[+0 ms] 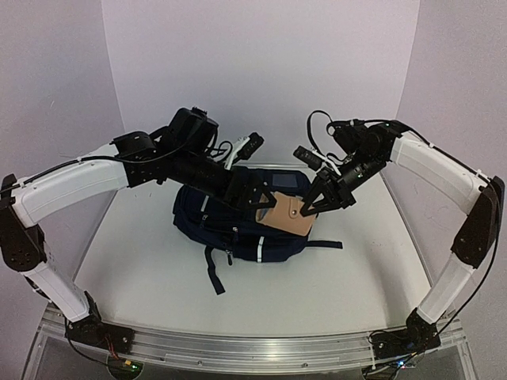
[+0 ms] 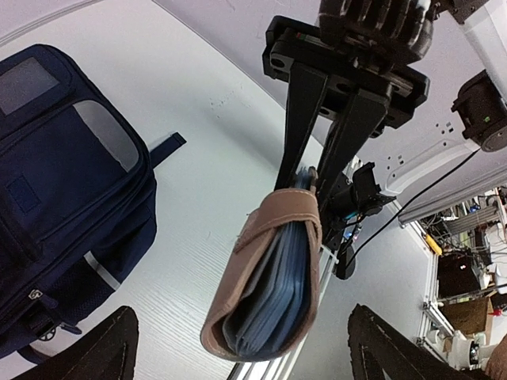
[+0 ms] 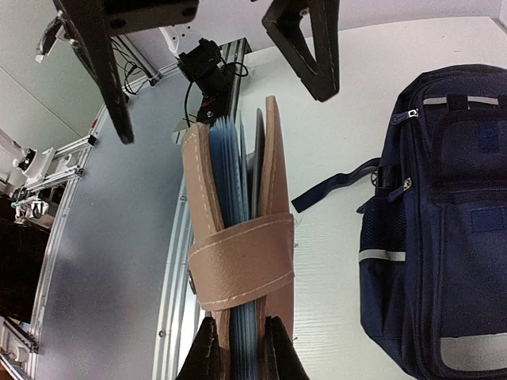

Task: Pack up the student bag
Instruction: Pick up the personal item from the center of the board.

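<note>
Our right end effector (image 3: 240, 331) pinched the tan leather folder with blue pages (image 3: 242, 261). Our left end effector (image 3: 222, 111) was wide open around its far end. The big dark blue cloth backpack (image 1: 238, 233) lay on the white tabletop (image 1: 135, 269) below. We think the folder still had to go in.

White table top (image 1: 135, 269) enclosed on three sides by plain pale panels: back wall (image 1: 261, 55), left wall (image 1: 47, 87) and right wall (image 1: 463, 71), all with a faint lilac cast under even, diffuse light. Shadows on the top are soft. An aluminium rail (image 1: 253, 348) runs along the near edge. In the right wrist view, a grey floor (image 3: 95, 261) lies beyond the rail, with aluminium framing (image 3: 55, 162) standing on it. The room further off is too blurred to identify.
</note>
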Robot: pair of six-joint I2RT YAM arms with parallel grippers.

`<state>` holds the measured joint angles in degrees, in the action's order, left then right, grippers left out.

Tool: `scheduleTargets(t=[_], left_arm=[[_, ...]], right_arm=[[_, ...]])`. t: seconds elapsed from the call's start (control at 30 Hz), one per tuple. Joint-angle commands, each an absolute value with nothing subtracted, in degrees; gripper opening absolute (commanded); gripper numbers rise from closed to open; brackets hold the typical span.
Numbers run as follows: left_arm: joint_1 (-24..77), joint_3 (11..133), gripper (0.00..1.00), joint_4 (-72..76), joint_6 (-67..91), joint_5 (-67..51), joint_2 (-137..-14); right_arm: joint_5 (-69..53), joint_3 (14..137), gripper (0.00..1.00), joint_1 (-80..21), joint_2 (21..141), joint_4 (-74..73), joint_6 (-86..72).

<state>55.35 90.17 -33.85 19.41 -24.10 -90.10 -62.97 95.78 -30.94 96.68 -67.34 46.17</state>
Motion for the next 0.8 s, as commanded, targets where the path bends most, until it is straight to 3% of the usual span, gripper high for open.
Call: scheduleTargets(t=[0.0, 0.27, 0.33, 0.43, 0.53, 0.7, 0.77], left_arm=[[55.55, 92.98, 0.85, -33.49, 17.36, -28.71, -92.47], [55.53, 92.22, 0.4, -29.57, 19.71, -32.48, -92.56], [55.17, 90.69, 0.27, -26.9, 21.3, -32.88, -91.56], [53.66, 88.38, 0.04, -22.75, 24.82, -31.73, -90.1], [50.76, 86.42, 0.0, -22.9, 28.82, -25.52, -88.6], [44.37, 86.52, 0.0, -23.06, 32.59, -18.08, -89.16], [42.43, 87.86, 0.0, -25.54, 33.97, -16.64, -91.17]], right_arm=[[-66.77, 98.44, 0.0, -31.16, 95.87, -69.79, 46.72], [-66.58, 101.36, 0.02, -31.14, 98.64, -69.71, 45.16], [-65.75, 102.39, 0.11, -31.1, 99.55, -69.49, 44.14], [-64.51, 103.72, 0.38, -29.39, 101.74, -68.35, 39.39], [-61.31, 98.83, 0.61, -25.52, 102.43, -57.57, 23.35], [-48.2, 85.41, 0.66, -24.42, 97.37, -32.67, 5.39], [-42.74, 84.45, 0.66, -25.02, 97.66, -29.69, 2.95]])
